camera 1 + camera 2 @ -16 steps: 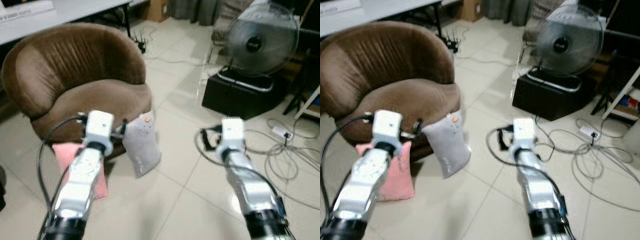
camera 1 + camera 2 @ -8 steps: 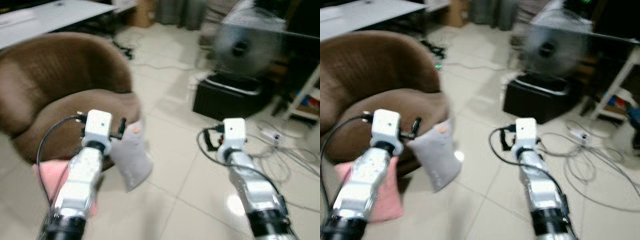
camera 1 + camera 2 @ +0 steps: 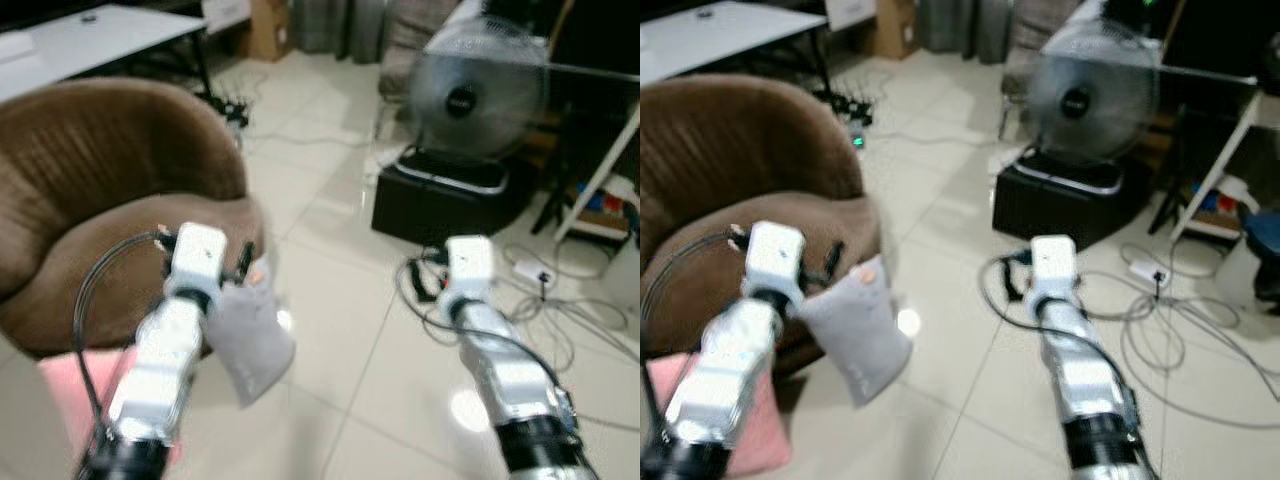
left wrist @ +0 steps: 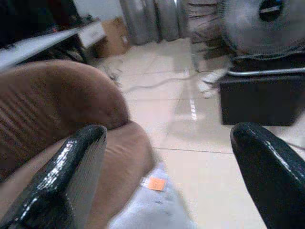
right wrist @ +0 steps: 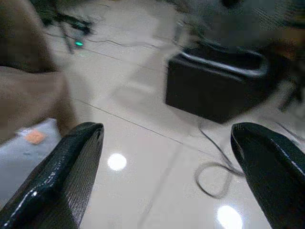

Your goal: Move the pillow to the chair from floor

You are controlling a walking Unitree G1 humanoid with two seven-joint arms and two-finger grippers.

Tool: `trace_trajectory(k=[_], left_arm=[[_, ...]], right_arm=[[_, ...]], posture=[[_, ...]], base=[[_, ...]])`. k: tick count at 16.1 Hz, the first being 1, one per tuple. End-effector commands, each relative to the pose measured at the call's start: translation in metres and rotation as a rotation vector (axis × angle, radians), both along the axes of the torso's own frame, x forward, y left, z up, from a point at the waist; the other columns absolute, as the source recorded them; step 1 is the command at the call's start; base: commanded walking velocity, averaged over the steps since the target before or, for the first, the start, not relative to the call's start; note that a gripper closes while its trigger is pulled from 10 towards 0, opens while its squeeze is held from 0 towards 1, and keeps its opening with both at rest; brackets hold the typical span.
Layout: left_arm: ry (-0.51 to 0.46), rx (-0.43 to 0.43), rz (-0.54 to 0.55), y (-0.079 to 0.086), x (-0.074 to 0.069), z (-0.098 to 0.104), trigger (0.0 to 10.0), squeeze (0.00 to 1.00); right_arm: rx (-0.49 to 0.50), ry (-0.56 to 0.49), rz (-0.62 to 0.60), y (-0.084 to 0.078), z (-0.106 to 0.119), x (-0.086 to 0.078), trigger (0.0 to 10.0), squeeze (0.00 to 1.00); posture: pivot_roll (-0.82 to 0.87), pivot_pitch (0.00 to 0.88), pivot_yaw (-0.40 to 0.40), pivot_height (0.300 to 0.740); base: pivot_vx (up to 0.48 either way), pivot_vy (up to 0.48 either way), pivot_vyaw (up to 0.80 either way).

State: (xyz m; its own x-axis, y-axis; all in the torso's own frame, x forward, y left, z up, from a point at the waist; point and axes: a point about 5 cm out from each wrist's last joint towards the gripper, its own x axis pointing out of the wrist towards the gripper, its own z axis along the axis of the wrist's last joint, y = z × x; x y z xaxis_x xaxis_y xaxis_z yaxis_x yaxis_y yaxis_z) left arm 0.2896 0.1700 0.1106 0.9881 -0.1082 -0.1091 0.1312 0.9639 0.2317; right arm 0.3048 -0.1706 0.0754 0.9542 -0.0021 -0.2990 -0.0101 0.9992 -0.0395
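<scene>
a: grey pillow (image 3: 248, 335) leans upright against the front edge of the brown chair (image 3: 90, 200), its lower corner down on the tiled floor (image 3: 350, 300). small orange tag near its top corner.

b: and the left gripper (image 4: 162, 176)?

a: up in front of the chair's front edge, right above the pillow's top, fingers (image 4: 71, 167) spread wide, nothing between them. the wrist view looks forward across the room, with the orange tag low in it.

b: right gripper (image 5: 167, 171)?

a: out over open tile, well apart from the pillow, fingers (image 5: 66, 162) spread too, nothing in them.

b: room to move?

a: bare tile runs between chair and black box (image 3: 450, 205), wide open stretch. the fan (image 3: 480, 95) stands on that box at the far right. loose cables (image 3: 560, 310) trail over the floor on the right side, past the right arm.

b: anything else by the chair?

a: a pink cushion (image 3: 715, 415) on the floor at the chair's near edge, beside the left arm. a white table (image 3: 90, 35) edge runs behind the chair back.
</scene>
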Motion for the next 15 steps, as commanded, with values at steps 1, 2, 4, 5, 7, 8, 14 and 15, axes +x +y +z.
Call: trace_trajectory(k=[1, 2, 4, 5, 7, 8, 14, 15], left_arm=[[-0.015, 0.010, 0.021, 0.0096, 0.0004, 0.0056, 10.0, 0.00], [-0.013, 0.017, 0.021, 0.0096, 0.0005, 0.0053, 10.0, 0.00], [-0.015, 0.016, 0.019, 0.0082, 0.0005, 0.0058, 10.0, 0.00], [-0.014, 0.016, 0.019, 0.0080, 0.0004, 0.0057, 10.0, 0.00], [-0.013, 0.021, 0.023, 0.0088, 0.0004, 0.0056, 10.0, 0.00], [-0.012, 0.028, 0.022, 0.0095, 0.0002, 0.0059, 10.0, 0.00], [-0.007, 0.024, 0.023, 0.0090, -0.0018, 0.0047, 10.0, 0.00], [-0.007, 0.025, 0.023, 0.0090, -0.0018, 0.0047, 10.0, 0.00]], right_arm=[[0.015, -0.027, 0.027, 0.0083, 0.0058, 0.0044, 10.0, 0.00], [-0.005, -0.011, 0.040, 0.0100, 0.0030, 0.0036, 10.0, 0.00], [-0.001, 0.000, 0.065, 0.0137, 0.0012, 0.0026, 10.0, 0.00], [0.017, 0.003, 0.056, 0.0135, 0.0000, 0.0026, 10.0, 0.00], [0.007, 0.017, 0.054, 0.0128, -0.0022, 0.0034, 10.0, 0.00], [-0.011, 0.018, 0.061, 0.0130, -0.0018, 0.0037, 10.0, 0.00], [-0.010, 0.019, 0.055, 0.0130, -0.0021, 0.0053, 10.0, 0.00], [-0.011, 0.016, 0.047, 0.0124, -0.0018, 0.0054, 10.0, 0.00]], posture=[[0.07, 0.000, 0.025, 0.740], [0.07, 0.000, 0.025, 0.740], [0.09, 0.000, 0.021, 0.740], [0.09, 0.000, 0.013, 0.740], [0.09, 0.000, 0.013, 0.740], [0.09, 0.000, 0.013, 0.740], [0.10, 0.000, 0.006, 0.740], [0.09, 0.000, 0.010, 0.740]], base=[[0.364, 0.000, 0.00], [0.364, 0.000, 0.76], [0.366, 0.000, 0.80], [0.368, 0.000, 0.51], [0.366, 0.000, 0.00], [0.364, 0.000, 0.00], [0.367, 0.000, 0.00], [0.368, 0.000, 0.00]])
